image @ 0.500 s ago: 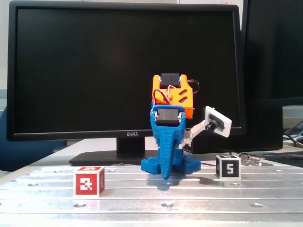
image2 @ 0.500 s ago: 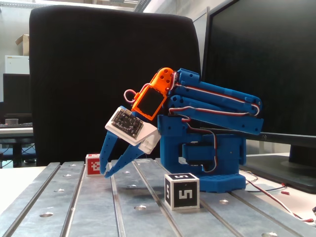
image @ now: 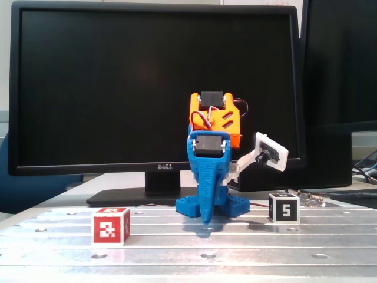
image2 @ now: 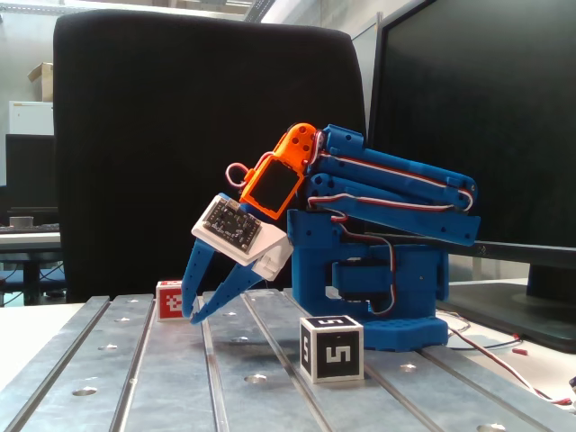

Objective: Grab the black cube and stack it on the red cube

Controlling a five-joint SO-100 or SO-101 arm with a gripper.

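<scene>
The black cube (image: 284, 207) with a white 5 marker sits on the metal plate (image: 235, 247), right of the arm's blue base in one fixed view, and in front of the base in the other (image2: 331, 348). The red cube (image: 111, 226) sits to the left of the arm; in the side fixed view it (image2: 167, 300) is partly hidden behind the fingers. My gripper (image: 206, 220) points down between the two cubes, its tips close to the plate. In the side fixed view the gripper (image2: 192, 317) has its tips together and holds nothing.
A large black Dell monitor (image: 156, 88) stands behind the arm, with its stand on the desk. A black chair back (image2: 198, 135) fills the side view's background. Cables (image2: 504, 360) lie to the right of the base. The plate has grooves and holes.
</scene>
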